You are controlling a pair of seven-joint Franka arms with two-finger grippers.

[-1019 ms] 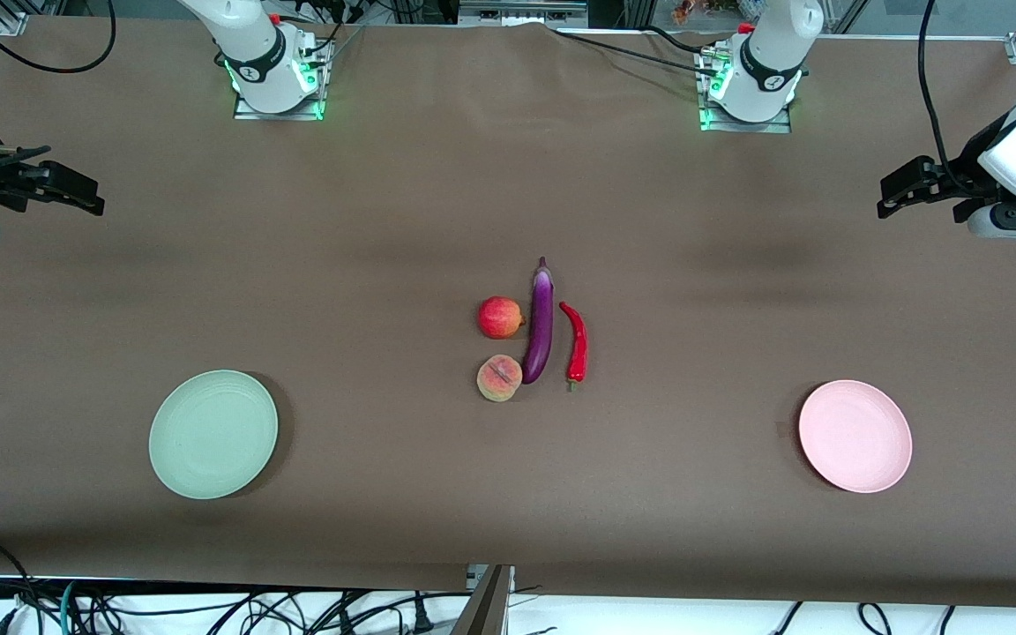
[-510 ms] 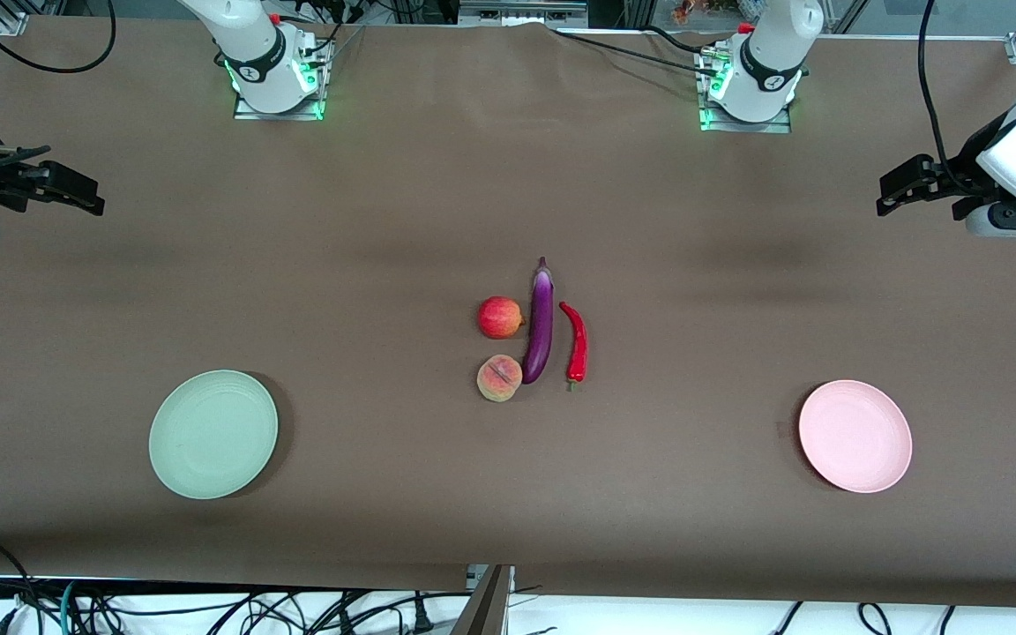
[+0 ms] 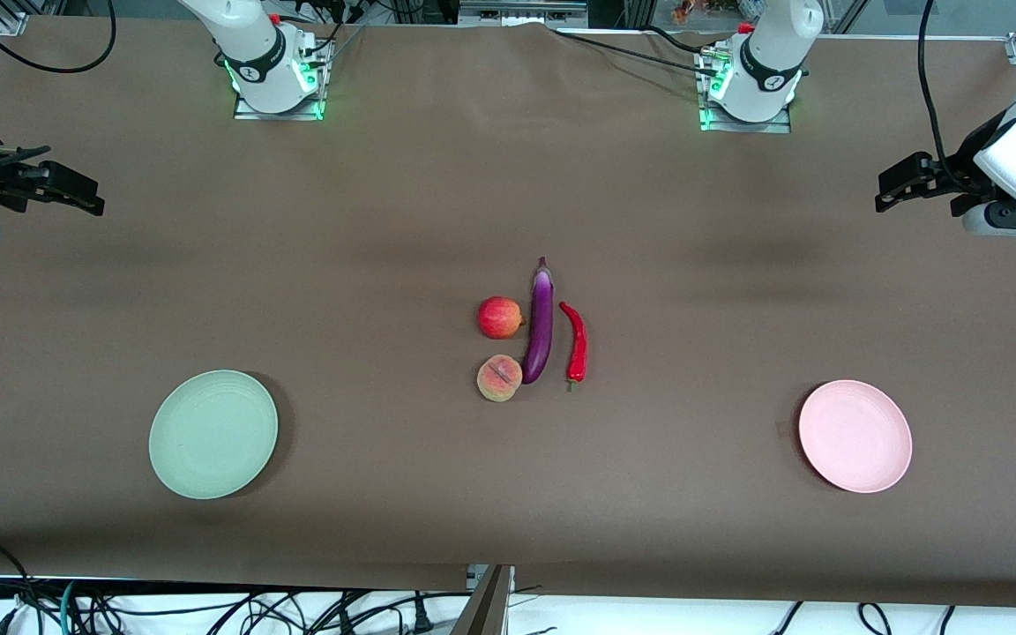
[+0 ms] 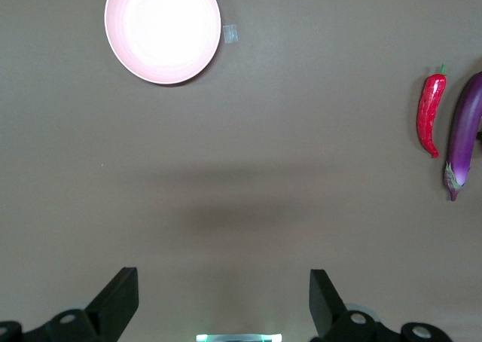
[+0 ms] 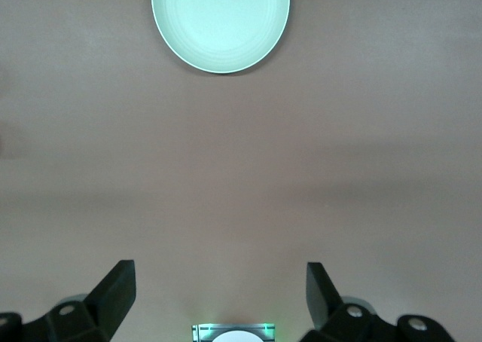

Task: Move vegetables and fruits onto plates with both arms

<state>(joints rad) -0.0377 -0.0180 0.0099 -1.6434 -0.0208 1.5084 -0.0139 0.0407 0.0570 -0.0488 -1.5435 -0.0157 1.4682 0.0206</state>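
Four items lie mid-bench — apple (image 3: 500,317), peach (image 3: 499,377), eggplant (image 3: 541,324), chili (image 3: 576,343) — between green plate (image 3: 213,434) and pink plate (image 3: 855,436). Left tool (image 4: 224,300) and right tool (image 5: 221,295) hover released over the bench ends.

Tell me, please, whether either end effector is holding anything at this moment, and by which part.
Nothing is held. The left end effector and the right end effector are both open and empty, up over bare table at their own ends.
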